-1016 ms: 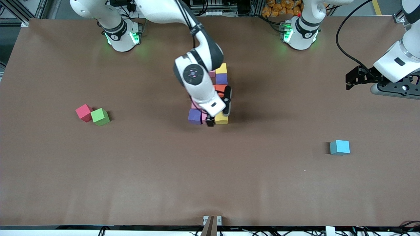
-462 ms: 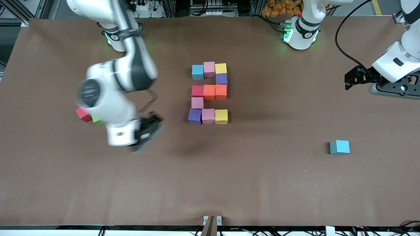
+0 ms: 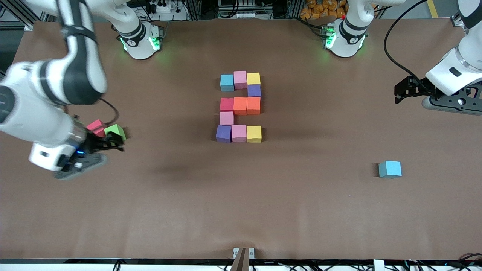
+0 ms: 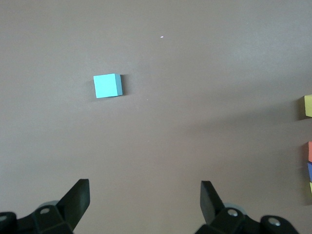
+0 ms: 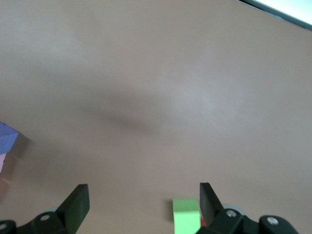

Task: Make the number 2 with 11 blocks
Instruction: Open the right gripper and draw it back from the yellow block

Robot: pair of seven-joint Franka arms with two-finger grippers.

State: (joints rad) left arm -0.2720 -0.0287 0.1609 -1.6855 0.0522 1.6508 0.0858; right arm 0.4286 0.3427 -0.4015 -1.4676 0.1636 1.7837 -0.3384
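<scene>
Front view | blocks (image 3: 239, 108) sitting mid-desk as a 2; light, soft foam, pinching opposite flat faces suiting | right gripper (image 3: 107, 145) hanging spread over green cube (image 3: 115, 131) | left gripper (image 3: 403, 90) waiting spread at left arm's desk edge

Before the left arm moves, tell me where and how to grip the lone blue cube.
Come straight down on the lone blue cube and pinch two opposite vertical faces. It sits flat on the table with nothing touching it, so any pair of sides is free. The left gripper is open; turn the wrist so the fingers run parallel to the cube's edges.
</scene>
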